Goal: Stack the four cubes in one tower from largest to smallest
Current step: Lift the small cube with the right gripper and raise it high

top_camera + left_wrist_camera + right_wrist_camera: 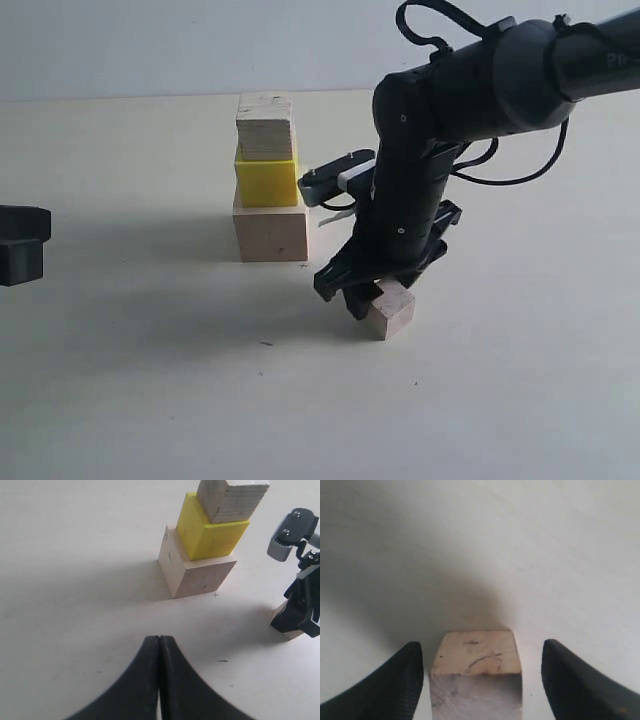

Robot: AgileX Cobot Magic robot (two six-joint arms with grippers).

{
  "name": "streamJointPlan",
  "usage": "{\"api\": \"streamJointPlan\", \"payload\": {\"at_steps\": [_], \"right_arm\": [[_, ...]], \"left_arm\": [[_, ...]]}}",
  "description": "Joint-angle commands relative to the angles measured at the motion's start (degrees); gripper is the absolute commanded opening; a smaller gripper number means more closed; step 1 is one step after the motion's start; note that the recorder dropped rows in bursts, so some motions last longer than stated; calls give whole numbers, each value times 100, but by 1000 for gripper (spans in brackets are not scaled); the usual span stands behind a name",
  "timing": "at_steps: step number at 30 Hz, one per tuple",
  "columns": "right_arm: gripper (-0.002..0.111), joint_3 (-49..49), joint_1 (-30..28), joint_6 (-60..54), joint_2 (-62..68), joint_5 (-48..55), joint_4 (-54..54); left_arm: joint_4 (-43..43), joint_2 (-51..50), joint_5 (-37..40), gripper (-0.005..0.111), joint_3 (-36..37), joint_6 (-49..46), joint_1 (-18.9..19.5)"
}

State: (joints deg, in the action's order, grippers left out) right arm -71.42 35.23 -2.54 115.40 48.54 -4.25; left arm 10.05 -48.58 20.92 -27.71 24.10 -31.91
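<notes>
Right wrist view is giving us only part of the scene. The small cube (476,667) is sitting on the table (545,555) between the two fingers of the right gripper (478,655), but its lower face is running out of the picture, and so are both fingers. We are seeing bare table between the cube and each finger, so the jaws are standing wide and gripping nothing.

In the exterior view the gripper's black body is covering the cube's left part. In the left wrist view only a pale sliver is showing behind it. The left gripper (159,647) is showing its fingers pressed together on nothing, and the exterior view is cutting it off at the left edge.

The tower (268,200) is standing near the small cube, apart from it. The large cube (271,230) is forming the base, with the yellow cube (266,181) on it and the medium cube (265,126) on top, none squarely aligned. The left wrist view is cropping the medium cube's top. We are finding open table in front of the tower, to its left, and to the small cube's right.
</notes>
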Motion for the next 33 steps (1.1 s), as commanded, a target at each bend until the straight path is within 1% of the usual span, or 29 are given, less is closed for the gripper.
{"api": "streamJointPlan", "payload": {"at_steps": [1, 9, 11, 13, 16, 17, 20, 21, 25, 29, 31, 33], "right_arm": [[64, -37, 13, 65, 41, -29, 13], [64, -37, 13, 65, 41, -29, -2], [60, -37, 13, 65, 41, -29, -48], [51, -37, 13, 65, 41, -17, -48], [32, -37, 13, 65, 41, 55, -48], [23, -37, 13, 65, 41, 125, -48], [4, -37, 13, 6, 30, 363, 22], [0, -37, 13, -39, 9, 434, 57], [0, -46, 13, -52, -216, 626, 221], [0, -46, -57, -40, -818, 561, 811], [0, -33, -316, -52, -1169, 289, 937], [0, 111, -707, -202, -1555, -439, 948]], "left_arm": [[-24, -18, -97, 0, 30, 15, -3], [-24, -18, -97, 0, 30, 15, -3], [-24, -18, -97, 0, 30, 15, -3], [-24, -18, -97, 0, 30, 15, -3], [-24, -18, -97, 0, 30, 15, -3], [-24, -18, -97, 0, 30, 15, -3], [-24, -18, -97, 0, 30, 15, -3], [-24, -18, -97, 0, 30, 15, -3], [-24, -18, -97, 0, 30, 15, -3], [-24, -18, -97, 0, 30, 15, -3], [-24, -18, -57, 0, 30, 13, -3], [-24, -18, 31, 0, 30, 13, -3]]}}
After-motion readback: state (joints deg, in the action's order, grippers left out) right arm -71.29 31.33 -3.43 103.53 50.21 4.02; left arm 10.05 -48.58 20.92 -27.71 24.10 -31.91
